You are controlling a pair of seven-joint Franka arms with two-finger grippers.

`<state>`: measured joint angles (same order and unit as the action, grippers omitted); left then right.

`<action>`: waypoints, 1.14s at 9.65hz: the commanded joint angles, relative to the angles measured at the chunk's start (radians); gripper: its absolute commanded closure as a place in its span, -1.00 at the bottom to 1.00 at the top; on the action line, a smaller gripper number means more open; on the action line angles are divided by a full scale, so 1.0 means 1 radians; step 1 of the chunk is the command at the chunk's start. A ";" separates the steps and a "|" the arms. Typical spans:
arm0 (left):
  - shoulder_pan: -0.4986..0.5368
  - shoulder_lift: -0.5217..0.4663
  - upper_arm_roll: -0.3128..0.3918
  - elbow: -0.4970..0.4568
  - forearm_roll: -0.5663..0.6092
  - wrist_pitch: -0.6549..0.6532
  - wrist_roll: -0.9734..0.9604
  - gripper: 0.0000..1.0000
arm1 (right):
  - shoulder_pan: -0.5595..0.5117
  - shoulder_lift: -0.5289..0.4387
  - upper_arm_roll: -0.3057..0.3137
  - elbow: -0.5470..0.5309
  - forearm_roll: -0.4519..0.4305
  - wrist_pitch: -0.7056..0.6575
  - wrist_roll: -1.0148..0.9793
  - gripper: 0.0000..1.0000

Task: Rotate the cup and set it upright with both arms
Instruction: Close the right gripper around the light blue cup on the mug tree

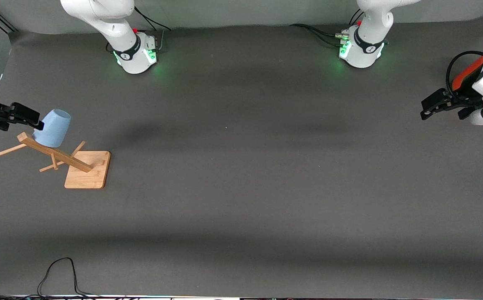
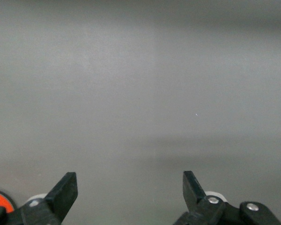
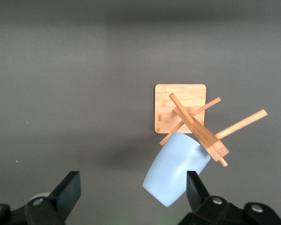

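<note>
The pale-blue cup (image 1: 52,129) hangs tilted on a peg of a wooden rack (image 1: 56,155), its narrow closed end up, at the right arm's end of the table. My right gripper (image 1: 31,118) is open right beside the cup. In the right wrist view the cup (image 3: 175,171) lies just inside one finger (image 3: 196,190), and the right gripper (image 3: 132,192) holds nothing. My left gripper (image 1: 441,109) waits open and empty over the left arm's end of the table. The left wrist view shows the left gripper (image 2: 129,187) over bare grey table.
The rack stands on a square wooden base (image 1: 87,171), which also shows in the right wrist view (image 3: 180,108), with several pegs sticking out. The left arm has an orange-red housing by its wrist. A black cable (image 1: 58,275) lies at the table's near edge.
</note>
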<state>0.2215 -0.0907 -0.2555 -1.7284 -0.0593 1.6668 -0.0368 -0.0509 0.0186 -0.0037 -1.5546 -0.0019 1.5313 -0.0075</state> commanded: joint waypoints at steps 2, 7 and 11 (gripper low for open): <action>-0.007 0.006 -0.001 0.023 0.006 0.001 -0.009 -1.00 | -0.007 -0.034 -0.009 -0.024 -0.012 -0.040 0.200 -1.00; -0.007 0.011 -0.001 0.033 0.006 0.002 -0.009 -1.00 | -0.006 -0.083 -0.111 -0.117 -0.012 -0.031 0.582 -1.00; -0.007 0.014 -0.001 0.035 0.006 0.001 -0.009 -1.00 | -0.006 -0.140 -0.114 -0.327 0.006 0.157 0.620 -1.00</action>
<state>0.2206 -0.0898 -0.2564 -1.7175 -0.0593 1.6669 -0.0368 -0.0592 -0.0577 -0.1212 -1.7621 -0.0016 1.6063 0.5838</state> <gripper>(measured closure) 0.000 0.000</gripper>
